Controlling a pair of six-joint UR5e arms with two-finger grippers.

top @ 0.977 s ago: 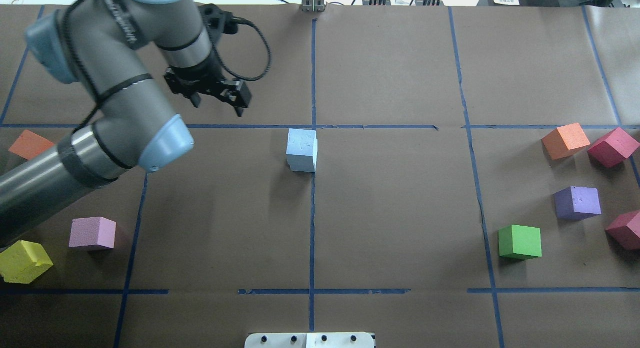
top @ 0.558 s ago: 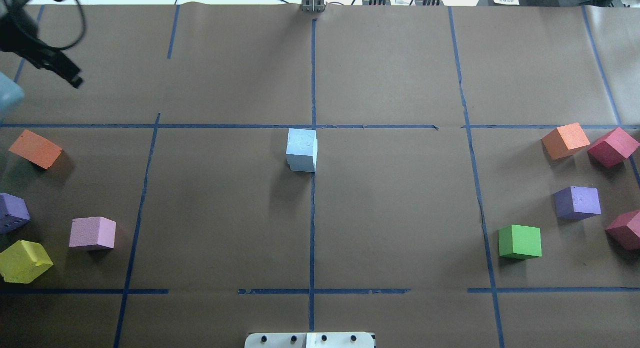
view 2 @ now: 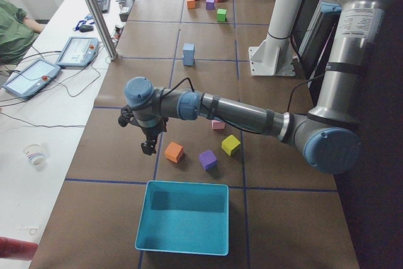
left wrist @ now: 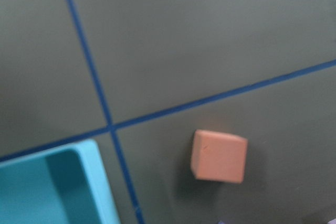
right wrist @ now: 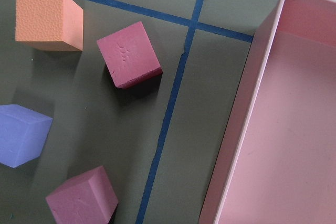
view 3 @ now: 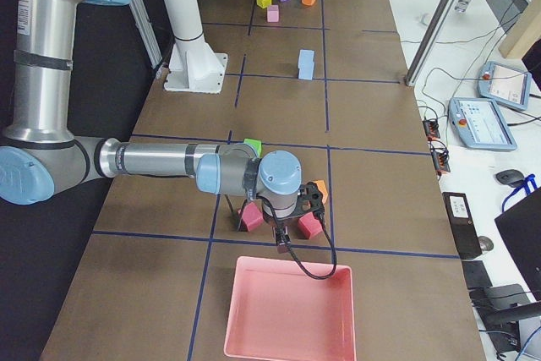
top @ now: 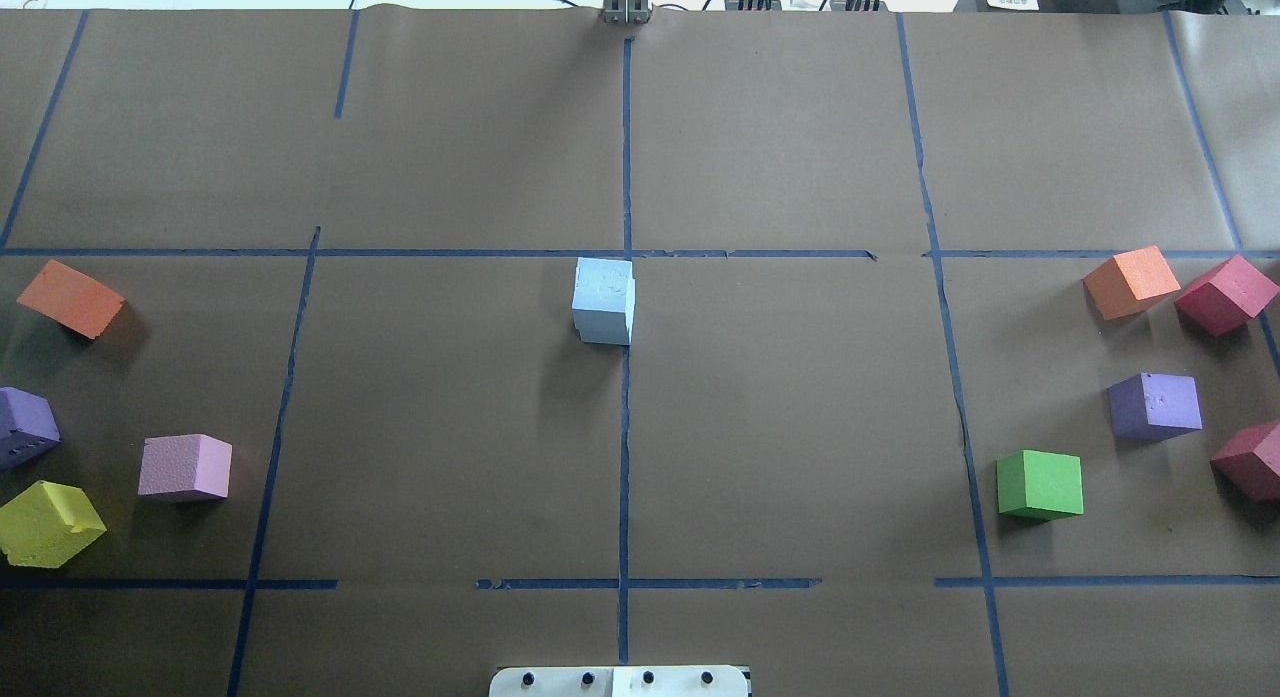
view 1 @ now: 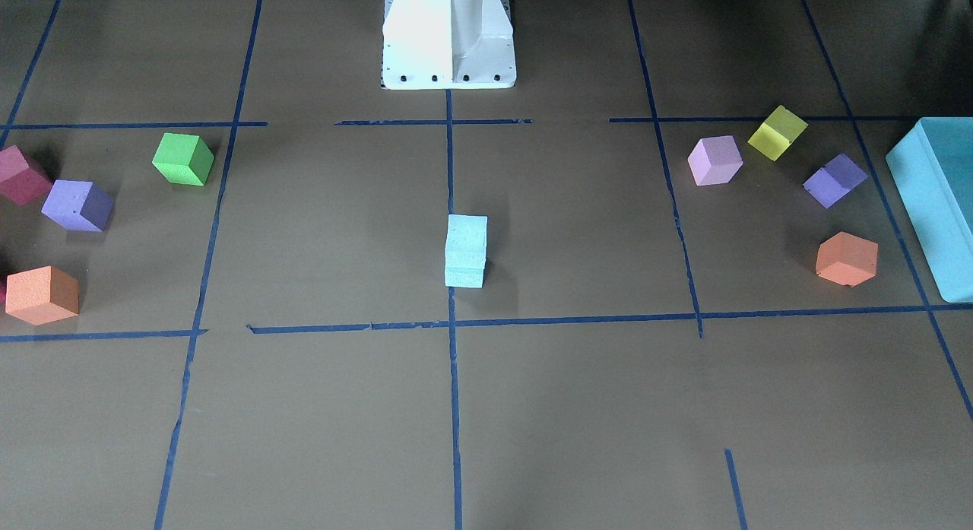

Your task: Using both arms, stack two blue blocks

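The two pale blue blocks [view 1: 466, 250] stand stacked one on the other at the table's centre, on the middle tape line. The stack also shows in the overhead view [top: 603, 299] and in both side views [view 2: 188, 54] [view 3: 306, 64]. No gripper touches it. My left gripper [view 2: 148, 148] hangs far off at the left end, above an orange cube [view 2: 174, 151] near the teal box. My right gripper [view 3: 282, 245] hangs at the right end over the dark red cubes. Both grippers show only in the side views, so I cannot tell if they are open or shut.
A large teal box [view 1: 931, 203] stands at the left end and a pink tray [view 3: 287, 310] at the right end. Orange, purple, pink and yellow cubes lie left [top: 185, 467]; orange, dark red, purple and green cubes lie right [top: 1040, 484].
My left arm has swung away to the left and left the overhead view. The blue stack has not moved.
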